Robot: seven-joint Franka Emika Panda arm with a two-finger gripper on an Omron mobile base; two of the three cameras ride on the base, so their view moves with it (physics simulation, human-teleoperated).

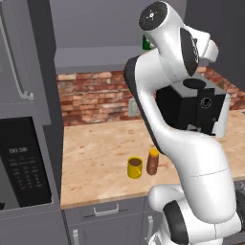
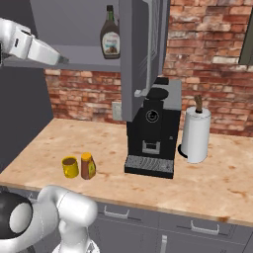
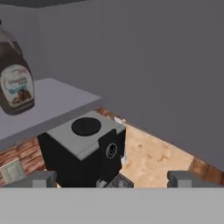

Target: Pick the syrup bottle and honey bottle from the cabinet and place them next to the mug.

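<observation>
The syrup bottle (image 2: 110,39), tall and dark brown with a pale label, stands upright on the shelf of the open grey cabinet (image 2: 86,63). It also appears at the left edge of the hand view as the syrup bottle (image 3: 14,78) on the shelf board (image 3: 57,105). On the counter, the squat honey bottle (image 2: 88,165) with its orange cap stands right beside the yellow mug (image 2: 70,167). The left base view shows the same mug (image 1: 135,168) and honey bottle (image 1: 152,161). My gripper (image 3: 116,179) is open and empty, up at shelf height and to one side of the syrup bottle.
A black coffee machine (image 2: 152,133) stands on the wooden counter (image 2: 207,183) under the open cabinet door (image 2: 143,54). A paper towel roll (image 2: 195,134) is to its right. A microwave (image 1: 24,162) is at the left, and a green bottle (image 1: 146,43) shows behind my arm.
</observation>
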